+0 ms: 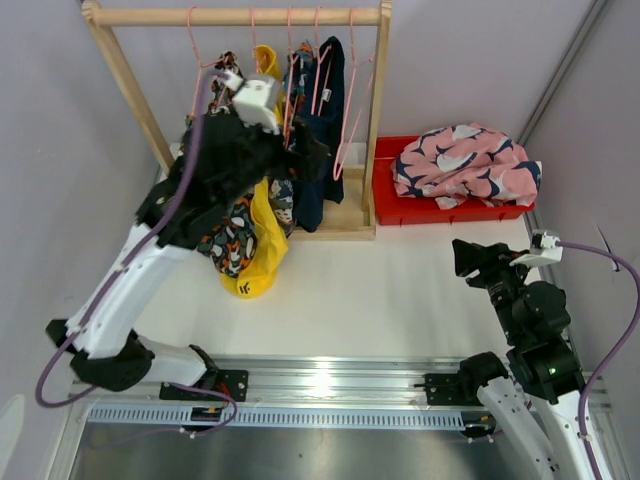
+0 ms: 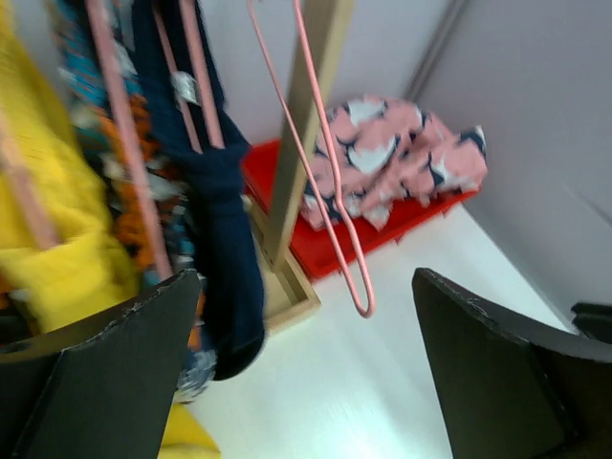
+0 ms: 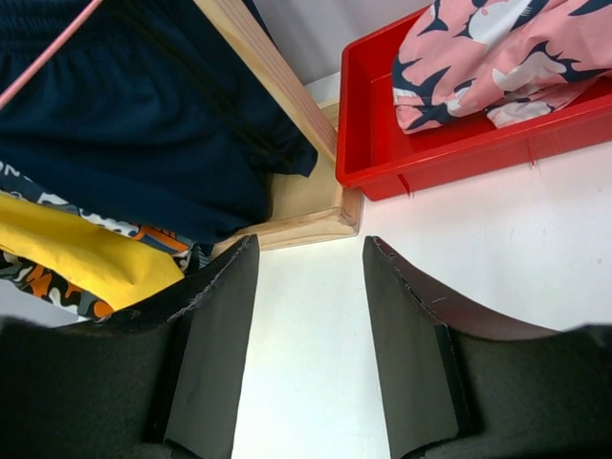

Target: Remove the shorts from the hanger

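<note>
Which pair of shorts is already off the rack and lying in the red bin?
The pink pair with navy and white marks, heaped in the red bin right of the wooden rack. The yellow pair, navy pair and printed pairs hang there.

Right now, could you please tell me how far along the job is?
Done: pink shorts lie in the red bin, one hanger bare. In hand: left gripper, open, at the rack; right gripper open, off to the side. Left: yellow, navy, camouflage and blue-orange shorts hang.
</note>
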### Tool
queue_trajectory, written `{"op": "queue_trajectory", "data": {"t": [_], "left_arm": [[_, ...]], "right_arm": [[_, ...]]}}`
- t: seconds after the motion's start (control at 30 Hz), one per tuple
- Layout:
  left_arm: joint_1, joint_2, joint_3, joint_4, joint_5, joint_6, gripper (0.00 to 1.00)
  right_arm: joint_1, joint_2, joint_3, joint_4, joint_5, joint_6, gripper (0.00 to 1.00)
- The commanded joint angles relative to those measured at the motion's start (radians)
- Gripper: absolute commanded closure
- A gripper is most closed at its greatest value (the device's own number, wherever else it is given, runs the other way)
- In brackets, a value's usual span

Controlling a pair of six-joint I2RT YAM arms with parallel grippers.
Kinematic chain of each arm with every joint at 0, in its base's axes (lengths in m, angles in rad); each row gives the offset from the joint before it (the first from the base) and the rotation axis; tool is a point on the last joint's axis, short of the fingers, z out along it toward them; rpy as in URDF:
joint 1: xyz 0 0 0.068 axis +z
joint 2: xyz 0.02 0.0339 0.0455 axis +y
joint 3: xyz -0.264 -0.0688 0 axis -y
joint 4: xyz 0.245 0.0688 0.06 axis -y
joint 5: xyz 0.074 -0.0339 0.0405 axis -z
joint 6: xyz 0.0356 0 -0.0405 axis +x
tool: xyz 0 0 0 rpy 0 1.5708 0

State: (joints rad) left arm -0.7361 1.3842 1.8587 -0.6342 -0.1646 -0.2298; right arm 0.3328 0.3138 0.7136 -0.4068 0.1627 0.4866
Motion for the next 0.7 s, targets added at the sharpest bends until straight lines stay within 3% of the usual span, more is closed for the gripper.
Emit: {"op": "queue_trajectory", "data": {"t": [0.0,0.27,0.53,0.67], "left_arm": [[0.047,-0.079,-0.039,0.057,-0.072,0.044,0.01],[0.156,0.007,0.011,0.094,-0.010,0.038,0.05],[0.167,0.228,0.319,0.053,0.050,0.021,0.20],[0.167,0.283,0.384,0.057,0.036,0.021,0.25]], "right_arm": [[0.006,-0.008,0.018,0.011,-0.005,0.027,0.46],[0.006,-0.022,0.006,0.006,-0.006,0.038,0.47],[0.006,-0.050,0.001,-0.033,0.024,0.024,0.47],[0.006,-0.058,0.001,-0.044,0.034,0.012,0.47]]}}
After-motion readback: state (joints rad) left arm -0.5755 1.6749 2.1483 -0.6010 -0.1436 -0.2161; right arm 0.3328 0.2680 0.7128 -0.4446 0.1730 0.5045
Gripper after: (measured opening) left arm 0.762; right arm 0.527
